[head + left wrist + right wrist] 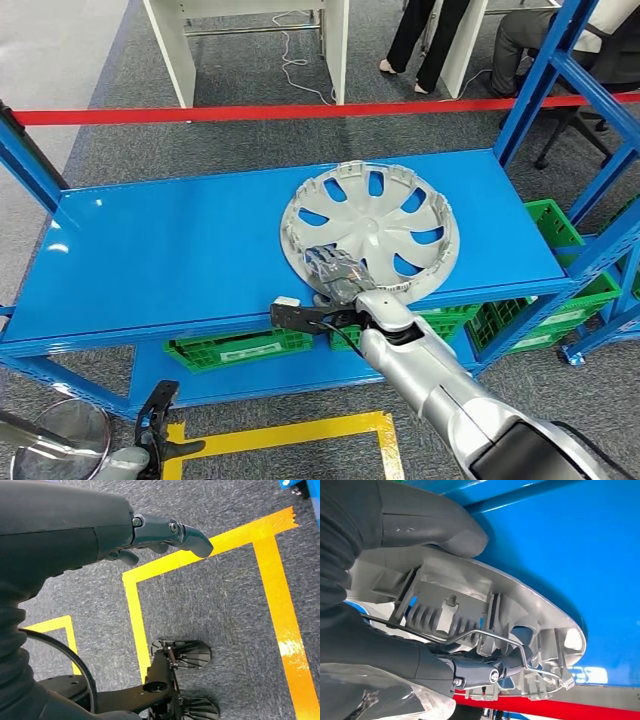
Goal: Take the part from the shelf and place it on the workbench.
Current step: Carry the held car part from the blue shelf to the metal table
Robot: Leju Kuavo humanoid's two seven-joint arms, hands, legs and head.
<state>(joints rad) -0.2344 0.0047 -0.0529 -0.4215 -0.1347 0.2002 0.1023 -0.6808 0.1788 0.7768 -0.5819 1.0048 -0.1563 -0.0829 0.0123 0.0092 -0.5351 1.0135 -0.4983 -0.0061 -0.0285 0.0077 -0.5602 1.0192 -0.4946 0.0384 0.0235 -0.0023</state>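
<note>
Grasp step of the pick. Hubcap point(370, 228) lying flat on blue shelf point(173, 250), near rim clasped by right hand point(337, 274). Left hand point(166, 535) hanging slack, holding nothing. Next: lifting clear, carrying to the counter.

An industrial workshop or test floor. Blue steel shelving point(226, 250) stands on grey carpet point(226, 150), with green crates point(234, 348) on its lower level. Yellow tape point(271, 580) marks out floor zones, and a red barrier tape point(226, 113) (stretched behind the rack) fences off white tables point(181, 50) where people point(423, 40) are.
</note>
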